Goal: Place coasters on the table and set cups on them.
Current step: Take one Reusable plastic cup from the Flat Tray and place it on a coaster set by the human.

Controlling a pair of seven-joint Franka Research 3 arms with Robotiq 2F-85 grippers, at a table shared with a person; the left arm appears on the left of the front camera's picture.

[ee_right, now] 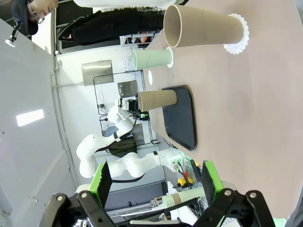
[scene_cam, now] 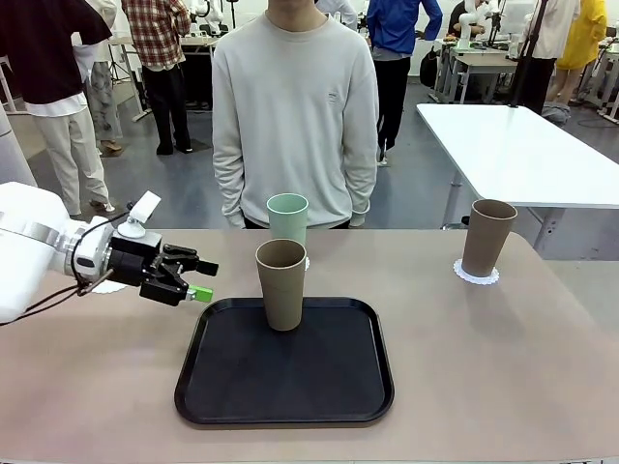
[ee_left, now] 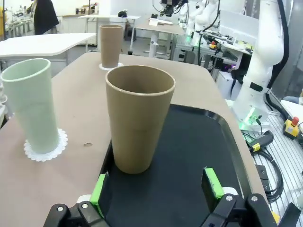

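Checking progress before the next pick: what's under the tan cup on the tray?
Just the black tray; the tan cup stands straight on it, no coaster rim showing round its base. The mint cup and far tan cup each stand on a coaster, centres covered.

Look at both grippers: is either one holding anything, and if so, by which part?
Nothing is held. The left gripper is open, its pads still short of the tan cup on the tray. The right gripper is open over the table.
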